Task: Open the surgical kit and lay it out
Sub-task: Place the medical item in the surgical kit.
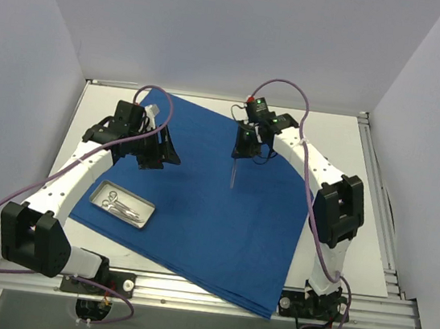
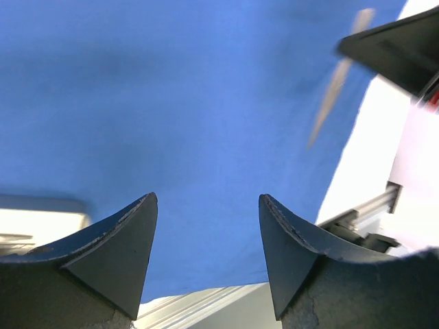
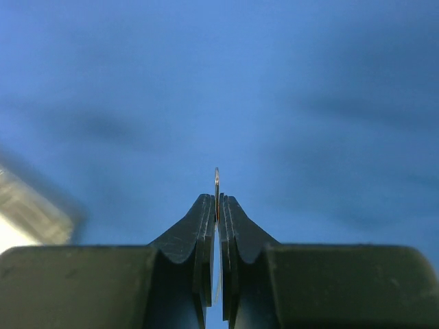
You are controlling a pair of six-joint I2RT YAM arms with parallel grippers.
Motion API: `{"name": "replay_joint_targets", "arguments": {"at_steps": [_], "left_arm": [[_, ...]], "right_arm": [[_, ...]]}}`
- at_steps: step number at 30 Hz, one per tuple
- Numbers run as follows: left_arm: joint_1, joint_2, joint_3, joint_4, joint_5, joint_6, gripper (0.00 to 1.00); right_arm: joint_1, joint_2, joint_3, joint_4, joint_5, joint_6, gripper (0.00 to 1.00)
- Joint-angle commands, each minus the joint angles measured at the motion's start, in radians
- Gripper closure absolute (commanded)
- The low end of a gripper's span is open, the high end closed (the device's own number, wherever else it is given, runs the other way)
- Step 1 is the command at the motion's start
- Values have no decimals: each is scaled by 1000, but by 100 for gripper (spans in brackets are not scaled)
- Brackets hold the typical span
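The royal-blue cloth wrap (image 1: pixel 206 211) lies spread flat over the table. A small shiny metal tray (image 1: pixel 122 205) sits on its left part and holds thin silver instruments (image 1: pixel 121 208). My right gripper (image 1: pixel 240 153) is shut on one thin silver instrument (image 1: pixel 235 171), which hangs down above the middle of the cloth. In the right wrist view the instrument's edge (image 3: pixel 217 179) sticks out between the closed fingers (image 3: pixel 203 212). My left gripper (image 1: pixel 156 156) is open and empty above the cloth's left part. In the left wrist view its fingers (image 2: pixel 130 233) stand wide apart, with the hanging instrument (image 2: pixel 336 82) blurred at the upper right.
The white table (image 1: pixel 344 148) shows bare at the back right and along the left edge. An aluminium frame rail (image 1: pixel 211 293) runs along the near edge under the cloth's corner. Grey walls close in the back and both sides. Purple cables loop off both arms.
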Motion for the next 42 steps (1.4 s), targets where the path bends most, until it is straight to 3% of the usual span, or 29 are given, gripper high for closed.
{"name": "replay_joint_targets", "arguments": {"at_steps": [1,15,42], "left_arm": [[27,-25,-20,-47,-31,75,31],[78,44,-6,-37,14,113,32],[124,60,19,-85,45,119,32]], "right_arm": [[-98,30,-27,-106,141,-39,100],[-407,139,-24,-143,241,-120,100],[-499,302,-9,-84,302,-198,100]]}}
